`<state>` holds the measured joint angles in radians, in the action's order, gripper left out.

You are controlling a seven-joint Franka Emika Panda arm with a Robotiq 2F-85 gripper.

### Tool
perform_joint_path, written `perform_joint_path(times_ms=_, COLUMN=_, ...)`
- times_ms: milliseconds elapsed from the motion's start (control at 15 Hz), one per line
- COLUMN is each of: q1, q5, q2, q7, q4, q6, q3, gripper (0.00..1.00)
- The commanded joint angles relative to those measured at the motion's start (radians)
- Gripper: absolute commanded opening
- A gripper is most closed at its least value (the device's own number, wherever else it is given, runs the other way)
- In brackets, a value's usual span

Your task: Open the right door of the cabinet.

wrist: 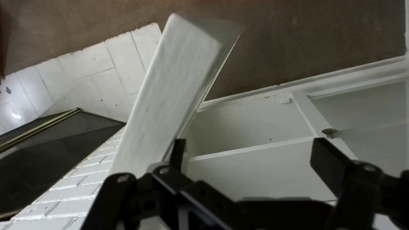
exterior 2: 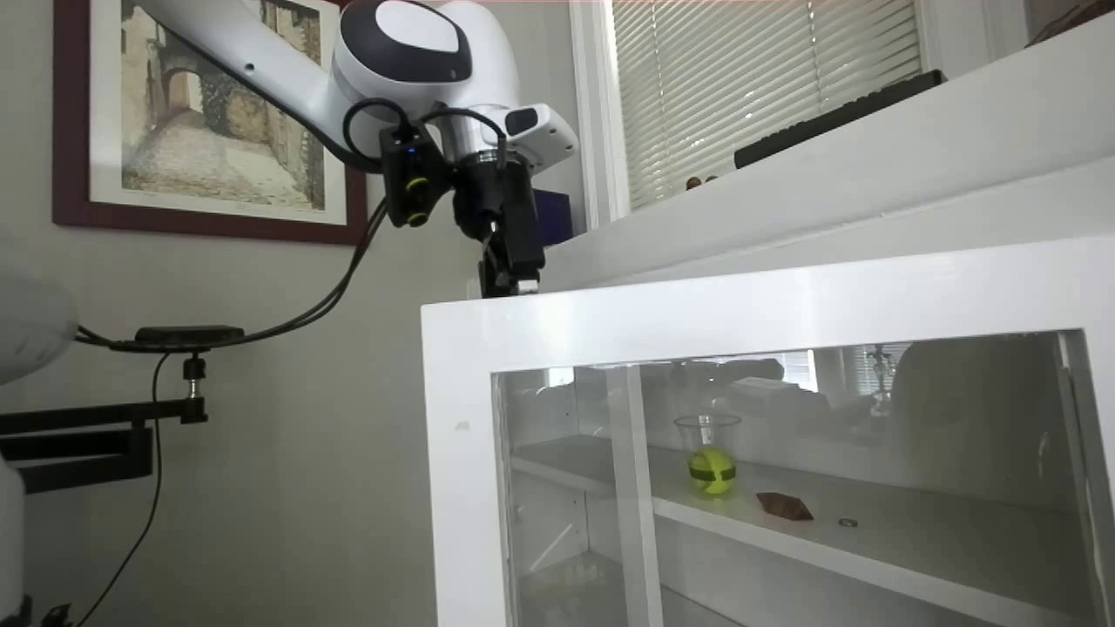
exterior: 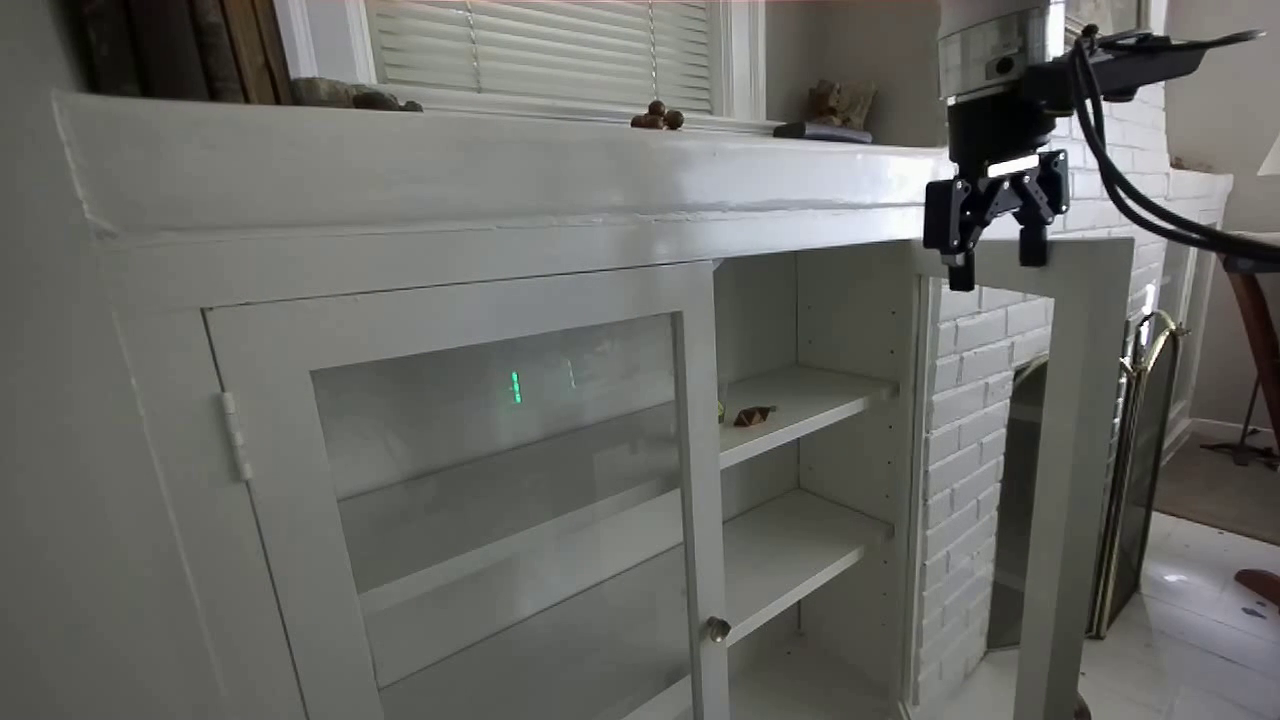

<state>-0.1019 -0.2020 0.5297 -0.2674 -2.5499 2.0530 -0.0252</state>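
The hand is spread wide, with a broad gap between its fingers and nothing held. It hangs out in front of the front edge of the table, here the flat top of the cabinet, toward the end by the fireplace. In the wrist view one finger sits right beside the inner side of the right door; whether they touch, I cannot tell.

That door stands well out from the cabinet, below the table's front edge at its fireplace end, with the shelves bared behind it. I judge the opening largely done; a further push, or simply drawing the hand clear, may be what is left. The left door is closed.

On the upper shelf are a clear cup with a yellow-green ball in it and a brown faceted piece. Brown balls and a dark flat object show above the table's front edge. Past the right door, on the fireplace side, stands a dark fire screen, which could limit a wider swing.
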Motion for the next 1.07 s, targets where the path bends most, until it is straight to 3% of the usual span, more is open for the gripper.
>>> perform_joint_path(times_ms=0, q1=-0.045, q5=-0.049, q2=0.050, q7=-0.012, q4=-0.032, q6=-0.010, q3=0.002, gripper=1.00)
perform_joint_path(times_ms=1000, q1=-0.204, q5=-0.169, q2=0.146, q7=-0.083, q4=-0.096, q6=-0.027, q3=0.046, gripper=1.00)
